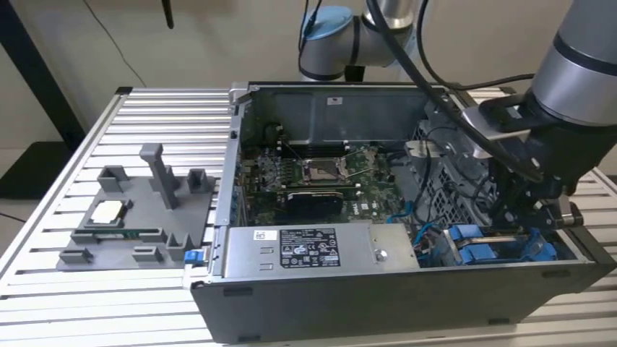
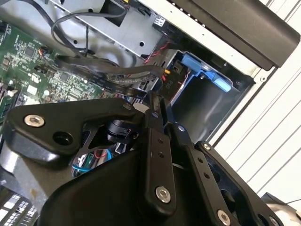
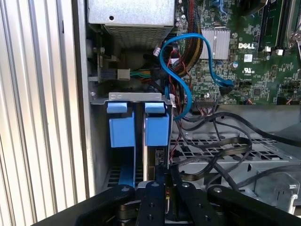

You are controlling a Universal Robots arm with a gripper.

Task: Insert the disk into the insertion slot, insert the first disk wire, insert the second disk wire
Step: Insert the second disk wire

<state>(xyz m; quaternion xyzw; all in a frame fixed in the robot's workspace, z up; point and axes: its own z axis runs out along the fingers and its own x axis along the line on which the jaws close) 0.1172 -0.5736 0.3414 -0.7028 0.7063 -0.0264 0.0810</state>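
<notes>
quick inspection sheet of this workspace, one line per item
surface: ribbed metal table bearing an open computer case
job's things: disk in its blue carrier stands in the drive bay beside a second blue carrier
clutter: grey fixture tray on the exterior view's left
grippers: gripper at the disk's end, shut on a disk wire's plug
cables: loose blue wire, black wire bundle
surroundings: pale wall

Computer case (image 1: 386, 303) on slatted table (image 1: 144, 116), parts tray (image 1: 135, 224) beside it at the exterior view's left, power supply (image 1: 308, 248) inside case
</notes>
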